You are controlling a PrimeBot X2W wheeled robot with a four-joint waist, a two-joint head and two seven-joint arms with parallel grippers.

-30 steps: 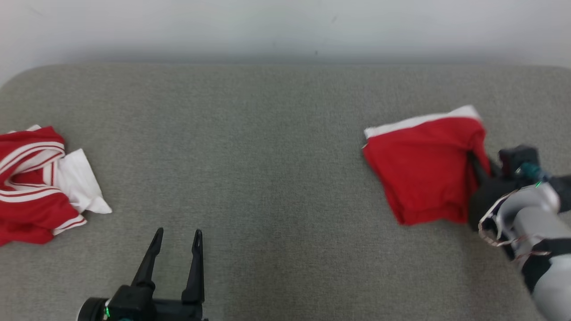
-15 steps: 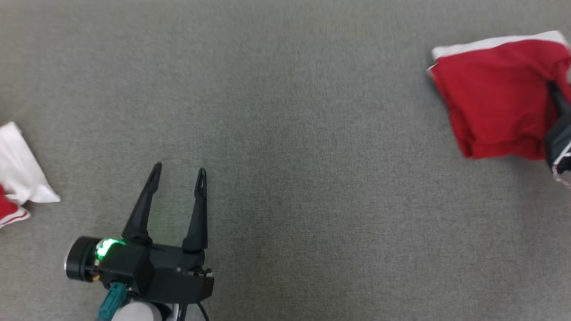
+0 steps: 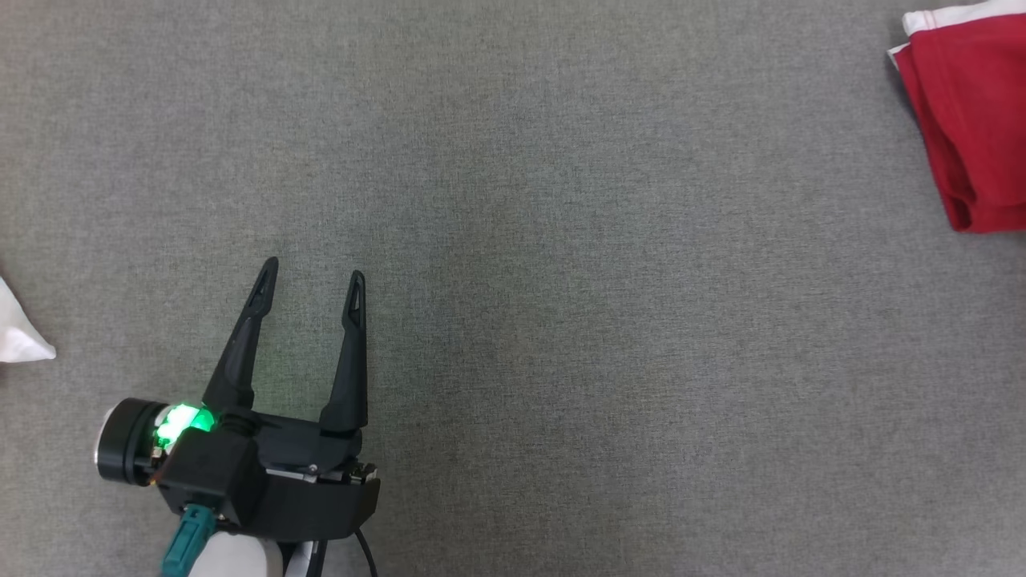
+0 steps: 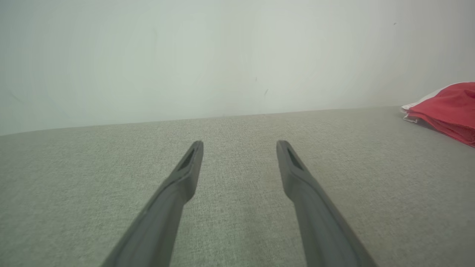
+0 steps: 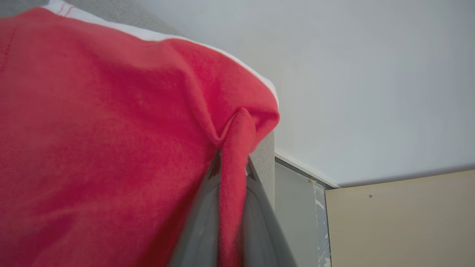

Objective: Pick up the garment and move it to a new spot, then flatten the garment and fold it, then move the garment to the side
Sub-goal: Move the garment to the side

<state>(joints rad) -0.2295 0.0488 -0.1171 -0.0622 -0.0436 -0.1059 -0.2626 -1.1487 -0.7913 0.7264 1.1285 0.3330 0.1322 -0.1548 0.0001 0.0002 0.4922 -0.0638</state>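
Right, I'm looking at the garment (image 3: 974,120), a red piece with a white band. It is lying folded on the grey padded surface (image 3: 561,240), toward that surface's far edge on the robot's right side, and the head view is cutting it off at the frame's top right corner. In the right wrist view the right gripper (image 5: 233,167) is pinching a raised fold of the red cloth between its two fingers (image 5: 200,230). Its jaws are closed tight on the fold, and the fabric is bunching into a ridge running down between them. Just past that pinch a strip of the padded surface's edge is showing, with a pale wall (image 5: 371,74) and a beige panel (image 5: 400,222) beyond it.

The left gripper (image 3: 313,271) is hovering over bare grey cover on the left part of the surface, well apart from the garment, with its jaws standing wide open and holding nothing. In the left wrist view its fingers are pointing across the surface toward the far edge and the wall, and the garment is showing off to the right, near that far edge. A corner of white cloth (image 3: 20,336) is poking in at the left side of the head view, lying on the surface apart from the left gripper, and I cannot tell what it belongs to
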